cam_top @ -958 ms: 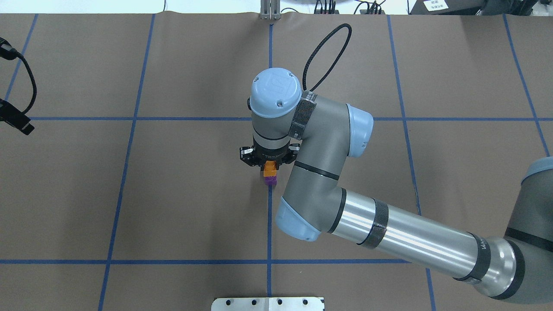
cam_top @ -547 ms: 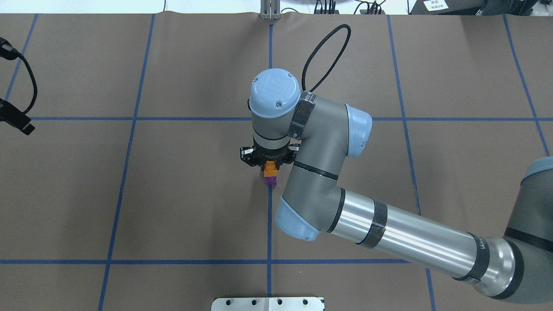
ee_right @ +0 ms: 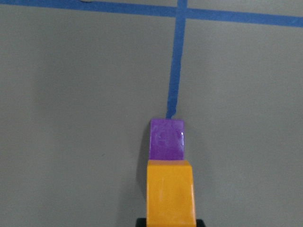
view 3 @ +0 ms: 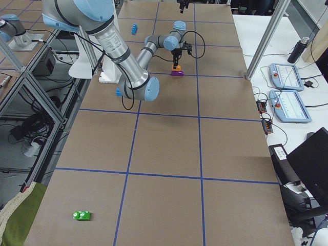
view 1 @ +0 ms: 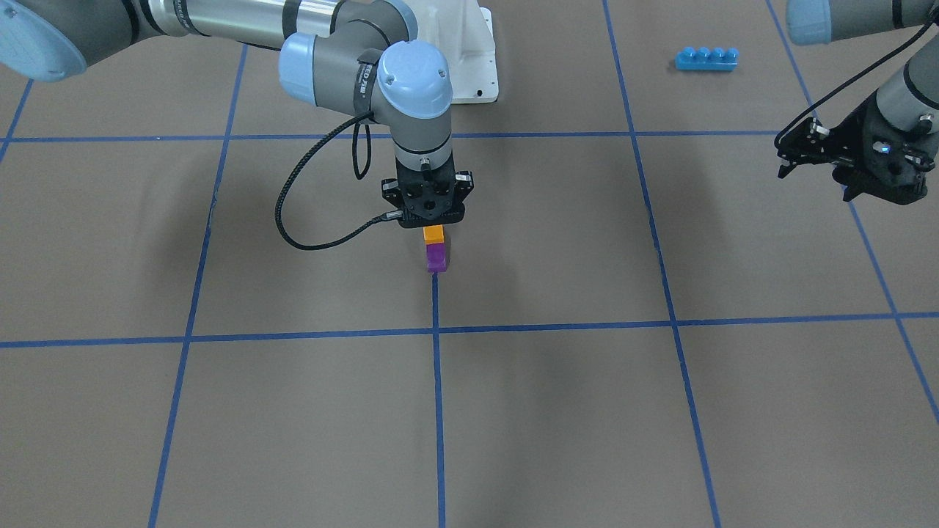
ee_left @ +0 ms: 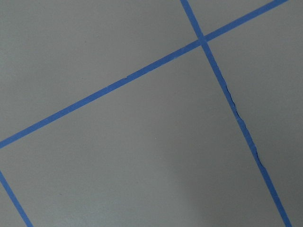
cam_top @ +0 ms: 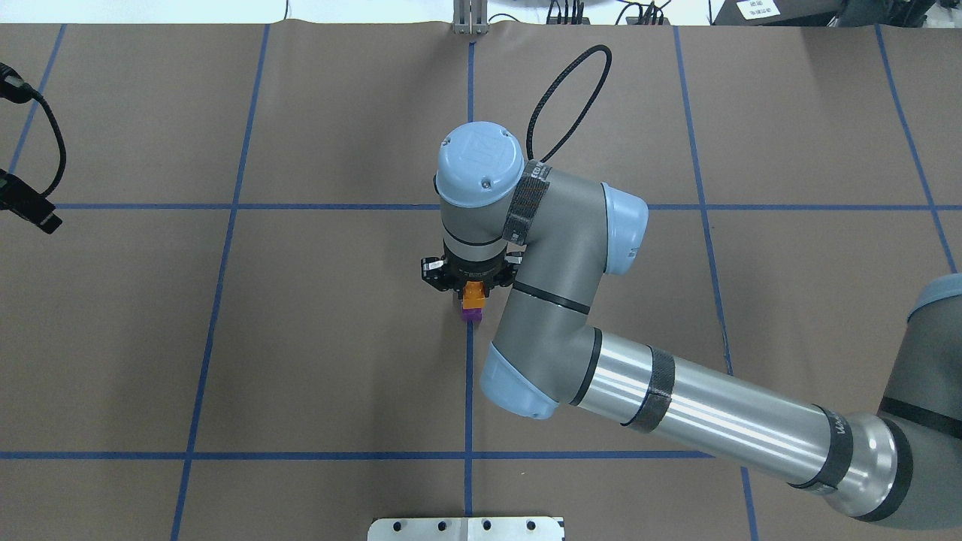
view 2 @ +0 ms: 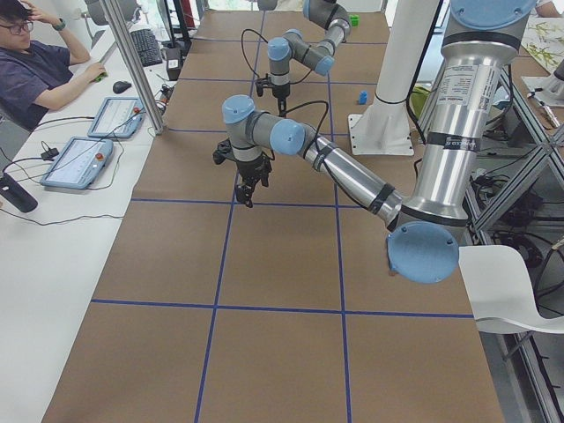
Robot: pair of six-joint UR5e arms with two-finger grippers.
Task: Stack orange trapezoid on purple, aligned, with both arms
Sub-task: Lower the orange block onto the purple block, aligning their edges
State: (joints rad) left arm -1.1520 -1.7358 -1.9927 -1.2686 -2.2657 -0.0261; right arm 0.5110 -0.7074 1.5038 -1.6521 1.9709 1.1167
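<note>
Squarely between right jaws, orange trapezoid clamped at its top — seated on purple, left jaws open and empty.

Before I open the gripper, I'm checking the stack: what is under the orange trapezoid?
The purple block sits directly under the orange trapezoid, on the blue tape line. Its stud is covered, so full seating cannot be seen.
</note>
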